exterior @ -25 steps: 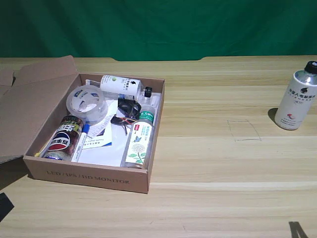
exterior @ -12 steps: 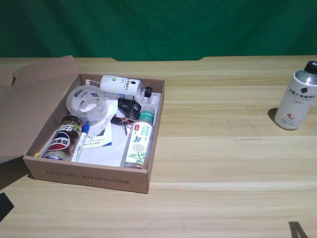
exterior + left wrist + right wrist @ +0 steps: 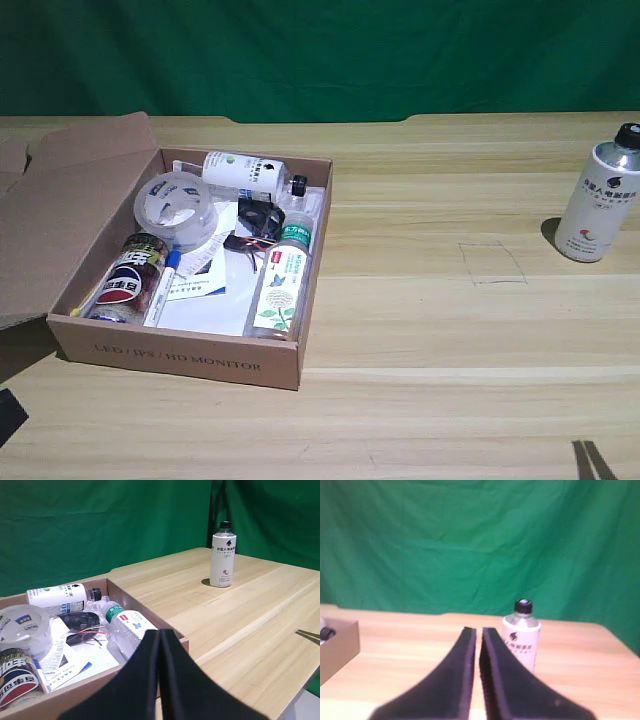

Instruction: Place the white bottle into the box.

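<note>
Shifted slightly, right gripper jaws nearly closed, empty, short of white bottle.

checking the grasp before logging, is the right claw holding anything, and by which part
Nothing is held. The right claw is shut on nothing, and the white bottle stands untouched on the table, apart from it.

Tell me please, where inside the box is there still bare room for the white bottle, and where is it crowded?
The box is crowded. The only open patch is white paper near the printed front wall, between the blue pen and the green-capped bottle. The white bottle stands apart on the bare table.
</note>
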`<move>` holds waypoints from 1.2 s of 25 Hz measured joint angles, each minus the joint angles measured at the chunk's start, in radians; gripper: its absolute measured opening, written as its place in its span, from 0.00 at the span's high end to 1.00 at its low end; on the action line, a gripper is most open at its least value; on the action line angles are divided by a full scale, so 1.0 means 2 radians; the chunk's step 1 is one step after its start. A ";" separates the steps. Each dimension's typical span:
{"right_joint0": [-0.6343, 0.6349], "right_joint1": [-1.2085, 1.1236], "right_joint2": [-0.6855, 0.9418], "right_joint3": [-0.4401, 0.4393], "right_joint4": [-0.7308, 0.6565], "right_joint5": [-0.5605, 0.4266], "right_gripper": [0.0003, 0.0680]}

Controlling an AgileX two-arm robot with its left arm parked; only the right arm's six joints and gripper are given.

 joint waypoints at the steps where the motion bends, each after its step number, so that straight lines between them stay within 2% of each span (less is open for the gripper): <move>1: 0.000 0.024 -0.002 0.000 -0.012 0.000 0.90; 4: 0.000 0.083 -0.014 -0.001 -0.036 0.000 0.67; 8: 0.000 0.162 -0.046 -0.001 -0.018 0.006 0.20; 9: 0.000 0.177 -0.054 -0.001 -0.008 0.008 0.12; 11: 0.000 0.212 -0.074 -0.001 0.014 0.016 0.02; 17: 0.000 0.324 -0.135 0.000 0.029 0.026 0.00; 24: 0.000 0.478 -0.222 0.002 0.084 0.069 0.00; 30: 0.000 0.609 -0.295 0.004 0.106 0.074 0.01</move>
